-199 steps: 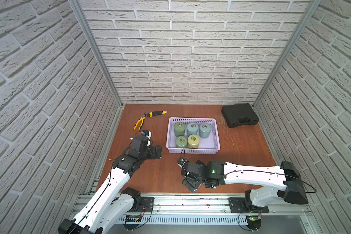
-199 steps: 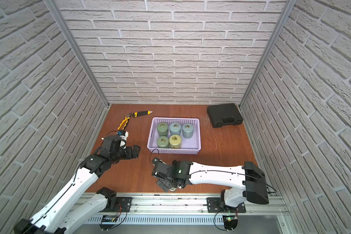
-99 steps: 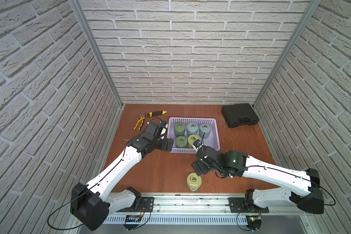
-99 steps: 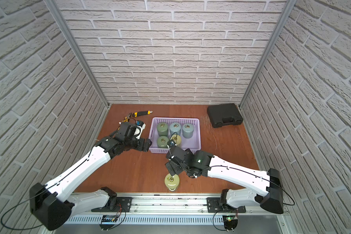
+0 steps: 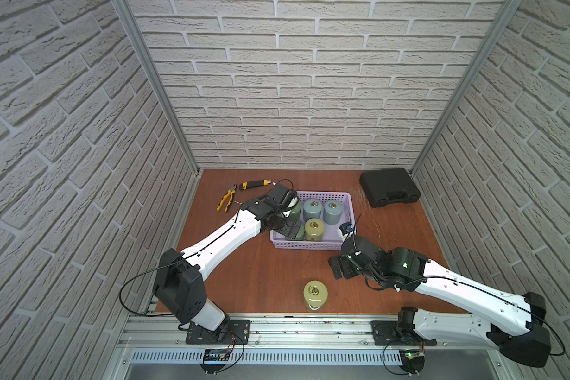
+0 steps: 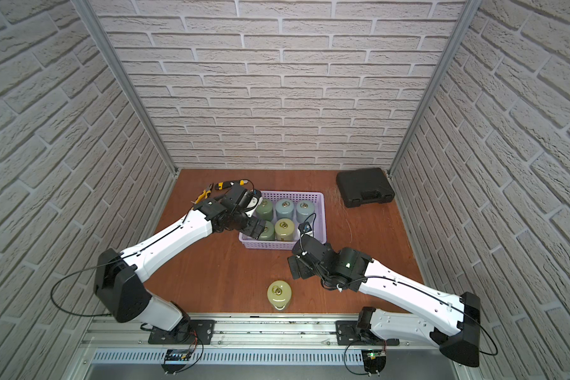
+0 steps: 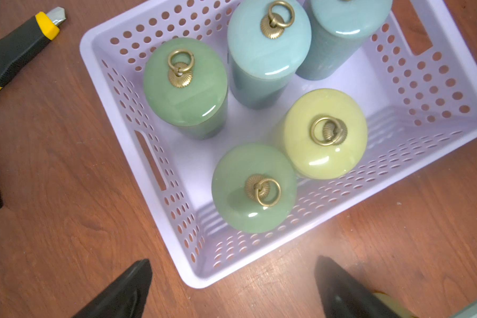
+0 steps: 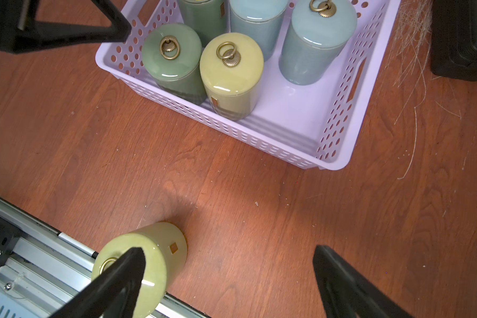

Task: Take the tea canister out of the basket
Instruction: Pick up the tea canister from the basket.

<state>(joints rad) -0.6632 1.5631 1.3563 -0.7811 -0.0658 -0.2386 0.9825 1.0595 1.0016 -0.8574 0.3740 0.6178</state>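
In both top views, one yellow-green tea canister (image 5: pixel 315 293) is seen standing upright on the bench (image 5: pixel 260 273), outside the basket (image 5: pixel 310 245) and close to the front rail (image 5: pixel 310 320). Five more are held in the basket: two green at the end beneath the left fingers (image 5: pixel 292 230), two blue, and one yellow-green, with the sixth place bare. The right fingers (image 5: pixel 335 267) hang over bare bench, between the basket and the freed canister. A black hard case (image 5: pixel 389 187), pliers (image 5: pixel 226 200) and a utility knife (image 5: pixel 253 185) lie apart at the back.

In the left wrist view, the left fingers are shown spread wide with nothing between them. The near green canister (image 7: pixel 252 190) is seen touching its yellow-green neighbour (image 7: pixel 325 132) and standing just beside the basket wall. If it is taken next, a finger could be caught on that wall or driven against the neighbour, so that one of them is tipped. The light basket could also be dragged up with the load, and a glossy surface may be lost from the grip.

In the right wrist view, the right fingers are likewise spread and empty, one crossing in front of the freed canister without gripping it. That canister stands near the bench edge, so it could be toppled onto the rail by a careless sweep of those fingers.
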